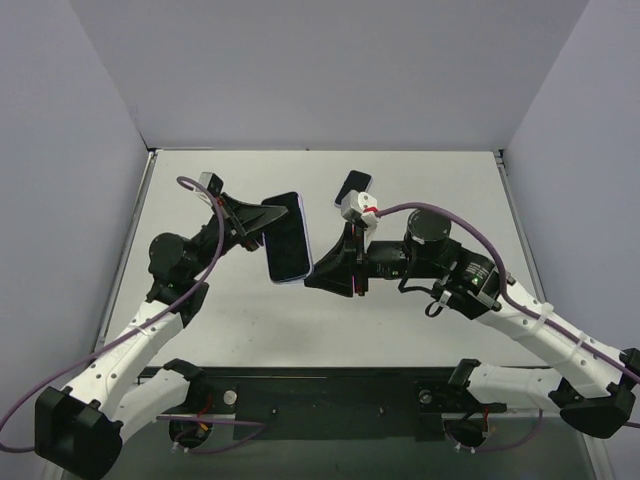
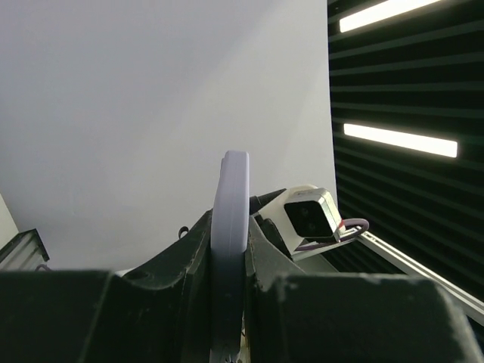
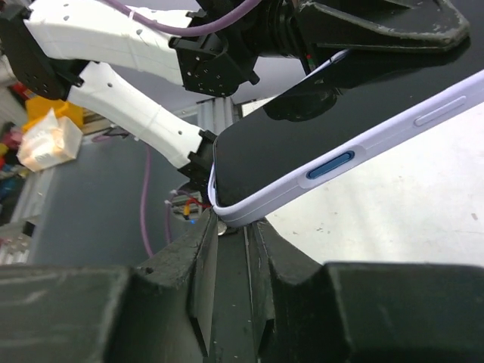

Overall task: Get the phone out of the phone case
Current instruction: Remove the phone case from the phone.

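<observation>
A dark-screened phone [image 1: 287,240] in a lavender phone case [image 3: 393,125] is held up above the table, screen toward the top camera. My left gripper [image 1: 262,222] is shut on its upper left edge. In the left wrist view the case's rim [image 2: 231,219] stands edge-on between the fingers [image 2: 181,265]. My right gripper [image 1: 318,272] is at the phone's lower right corner. In the right wrist view that corner of the case [image 3: 238,215] sits nipped between the fingertips [image 3: 203,231], and the screen [image 3: 280,140] faces up.
A second small dark phone [image 1: 353,186] lies flat on the white table [image 1: 200,300] at the back, behind the right arm's wrist camera [image 1: 358,206]. Grey walls enclose the table on three sides. The black base rail [image 1: 330,400] runs along the near edge.
</observation>
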